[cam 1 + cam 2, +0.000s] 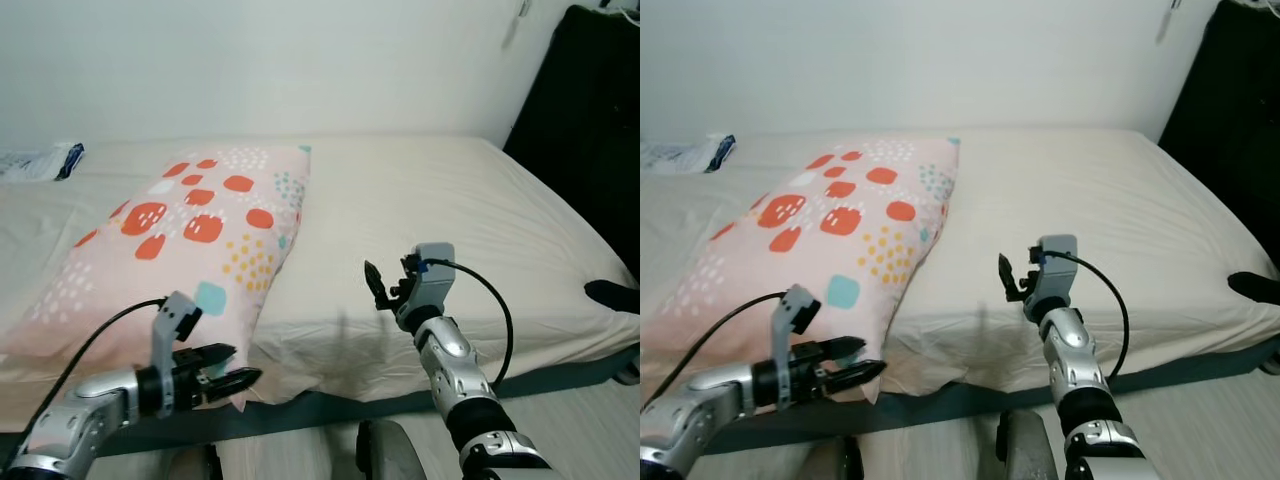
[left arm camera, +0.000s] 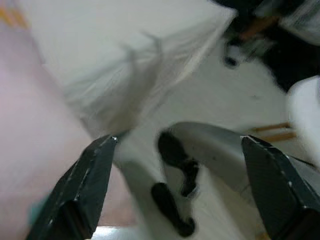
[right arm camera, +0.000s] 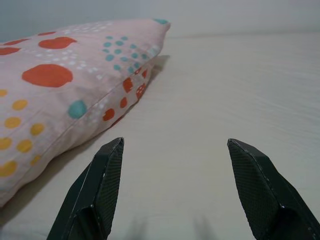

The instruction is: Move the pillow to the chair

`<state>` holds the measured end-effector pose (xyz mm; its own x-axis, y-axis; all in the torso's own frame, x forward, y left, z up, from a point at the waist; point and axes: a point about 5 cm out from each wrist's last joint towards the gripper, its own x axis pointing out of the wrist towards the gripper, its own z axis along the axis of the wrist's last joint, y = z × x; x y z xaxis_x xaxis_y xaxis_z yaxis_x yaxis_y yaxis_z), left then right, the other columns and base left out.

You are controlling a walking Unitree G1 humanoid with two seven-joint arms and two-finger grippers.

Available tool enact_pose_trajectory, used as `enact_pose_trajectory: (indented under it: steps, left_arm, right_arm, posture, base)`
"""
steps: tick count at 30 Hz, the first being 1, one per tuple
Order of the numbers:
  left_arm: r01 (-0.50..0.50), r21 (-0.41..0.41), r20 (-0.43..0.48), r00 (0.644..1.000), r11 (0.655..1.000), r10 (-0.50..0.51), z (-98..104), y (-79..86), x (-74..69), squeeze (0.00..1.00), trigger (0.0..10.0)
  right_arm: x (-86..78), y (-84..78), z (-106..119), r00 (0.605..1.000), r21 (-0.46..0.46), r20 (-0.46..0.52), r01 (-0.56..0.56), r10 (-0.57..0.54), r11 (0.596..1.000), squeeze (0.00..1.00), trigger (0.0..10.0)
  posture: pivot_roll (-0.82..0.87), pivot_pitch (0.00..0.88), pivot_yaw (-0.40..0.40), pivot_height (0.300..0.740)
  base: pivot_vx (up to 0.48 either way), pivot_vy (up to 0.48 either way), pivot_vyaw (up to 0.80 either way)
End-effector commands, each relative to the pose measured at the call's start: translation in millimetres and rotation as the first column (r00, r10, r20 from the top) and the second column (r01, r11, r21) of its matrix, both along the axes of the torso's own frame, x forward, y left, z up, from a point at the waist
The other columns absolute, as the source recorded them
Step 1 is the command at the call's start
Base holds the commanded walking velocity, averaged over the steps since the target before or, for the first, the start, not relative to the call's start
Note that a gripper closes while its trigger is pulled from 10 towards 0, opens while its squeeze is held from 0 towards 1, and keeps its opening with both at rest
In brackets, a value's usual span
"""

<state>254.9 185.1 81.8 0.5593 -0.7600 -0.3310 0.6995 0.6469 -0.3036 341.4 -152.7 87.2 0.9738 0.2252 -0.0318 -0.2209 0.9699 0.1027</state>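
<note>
Where the cream-sheeted bed [image 1: 450, 230] meets the wall, a long pink fabric pillow [image 1: 190, 250] printed with red, yellow and teal spots lies lengthwise on the bed's left half, its near corner at the front edge. Left gripper [image 1: 232, 372]: black fingers spread apart, at that near corner of the pillow; contact unclear, wrist view blurred. Right gripper [image 1: 378, 285]: fingers wide, holding nothing, raised over the bed's front edge, right of the pillow.
</note>
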Motion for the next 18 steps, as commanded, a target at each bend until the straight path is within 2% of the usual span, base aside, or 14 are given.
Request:
enact_pose_trajectory:
  steps: [1, 2, 3, 5, 6, 7, 9, 11, 12, 13, 14, 15, 16, 18]
  left_arm:
    - [-0.084, 0.140, 0.021, 0.996, 0.987, 0.082, -12, 0.1, 7.4, 1.00, 10.0]
    - [-0.084, 0.140, 0.021, 0.996, 0.987, 0.082, -12, 0.1, 7.4, 1.00, 10.0]
    - [-0.128, 0.172, 0.032, 0.992, 0.977, 0.124, -16, -0.2, 11.3, 1.00, 10.0]
    - [-0.128, 0.172, 0.032, 0.992, 0.977, 0.124, -16, -0.2, 11.3, 1.00, 10.0]
    - [-0.171, 0.150, 0.038, 0.985, 0.974, 0.168, -18, -1.8, 14.8, 1.00, 10.0]
    - [-0.218, 0.084, 0.009, 0.976, 0.972, 0.218, -20, -3.3, 16.0, 1.00, 10.0]
    - [-0.218, 0.084, 0.009, 0.976, 0.972, 0.218, -20, -3.3, 16.0, 1.00, 10.0]
    - [-0.272, -0.090, -0.113, 0.959, 0.958, 0.261, -23, 0.0, 5.4, 1.00, 10.0]
    - [-0.272, -0.090, -0.113, 0.959, 0.958, 0.261, -23, 0.0, 5.4, 1.00, 10.0]
    - [-0.303, -0.144, -0.160, 0.946, 0.942, 0.280, -24, 6.6, -0.6, 1.00, 10.0]
    - [-0.303, -0.144, -0.160, 0.946, 0.942, 0.280, -24, 6.6, -0.6, 1.00, 10.0]
    - [-0.386, -0.138, -0.227, 0.909, 0.912, 0.351, -29, 31.5, -10.4, 1.00, 10.0]
    - [-0.386, -0.138, -0.227, 0.909, 0.912, 0.351, -29, 31.5, -10.4, 1.00, 10.0]
    - [-0.448, -0.088, -0.263, 0.872, 0.890, 0.413, -33, 52.5, -17.6, 1.00, 10.0]
  right_arm:
    - [1.1, 0.6, 0, 1.000, 0.011, -0.004, 0.002, -0.002, 1.000, 0.00, 10.0]
    - [1.1, 0.6, 0, 1.000, 0.011, -0.004, 0.002, -0.002, 1.000, 0.00, 10.0]
    - [1.0, 0.9, 0, 1.000, 0.011, -0.003, 0.001, -0.001, 1.000, 0.00, 10.0]
    - [1.0, 0.9, 0, 1.000, 0.011, -0.003, 0.001, -0.001, 1.000, 0.00, 10.0]
    - [0.9, 0.8, 0, 1.000, 0.011, -0.002, 0.001, -0.001, 1.000, 0.00, 10.0]
    - [0.7, 0.3, 1, 1.000, 0.011, 0.000, 0.002, -0.002, 1.000, 0.00, 10.0]
    - [0.7, 0.3, 1, 1.000, 0.011, 0.000, 0.002, -0.002, 1.000, 0.00, 10.0]
    - [-0.5, -4.4, 0, 1.000, 0.009, 0.003, 0.012, -0.012, 1.000, 0.00, 10.0]
    - [-0.5, -4.4, 0, 1.000, 0.009, 0.003, 0.012, -0.012, 1.000, 0.00, 10.0]
    - [-1.2, -6.5, 0, 1.000, 0.008, 0.003, 0.015, -0.015, 1.000, 0.00, 10.0]
    - [-1.2, -6.5, 0, 1.000, 0.008, 0.003, 0.015, -0.015, 1.000, 0.00, 10.0]
    - [-1.6, -8.0, -1, 1.000, 0.006, 0.001, 0.018, -0.018, 1.000, 0.00, 10.0]
    - [-1.6, -8.0, -1, 1.000, 0.006, 0.001, 0.018, -0.018, 1.000, 0.00, 10.0]
    - [-1.2, -7.5, -1, 1.000, 0.006, 0.000, 0.019, -0.019, 1.000, 0.00, 10.0]
  posture:
    - [0.00, 0.011, -0.098, 0.563]
    - [0.00, 0.011, -0.098, 0.563]
    - [0.00, 0.013, -0.094, 0.563]
    - [0.00, 0.013, -0.094, 0.563]
    - [-0.01, 0.014, -0.091, 0.563]
    - [-0.01, 0.015, -0.087, 0.563]
    - [-0.01, 0.015, -0.087, 0.563]
    - [-0.01, 0.017, -0.084, 0.563]
    - [-0.01, 0.017, -0.084, 0.563]
    - [-0.02, 0.017, -0.083, 0.563]
    - [-0.02, 0.017, -0.083, 0.563]
    - [-0.01, 0.017, -0.083, 0.563]
    - [-0.01, 0.017, -0.083, 0.563]
    - [-0.01, 0.017, -0.086, 0.563]
  base:
    - [0.000, 0.000, 0.00]
    - [0.000, 0.000, 0.00]
    - [0.000, 0.000, 0.00]
    - [0.000, 0.000, 0.00]
    - [0.000, 0.000, 0.00]
    - [0.000, 0.000, 0.00]
    - [0.000, 0.000, 0.00]
    - [0.000, 0.000, 0.00]
    - [0.000, 0.000, 0.00]
    - [0.000, 0.000, 0.00]
    - [0.000, 0.000, 0.00]
    - [0.000, 0.000, 0.00]
    - [0.000, 0.000, 0.00]
    - [0.000, 0.000, 0.00]
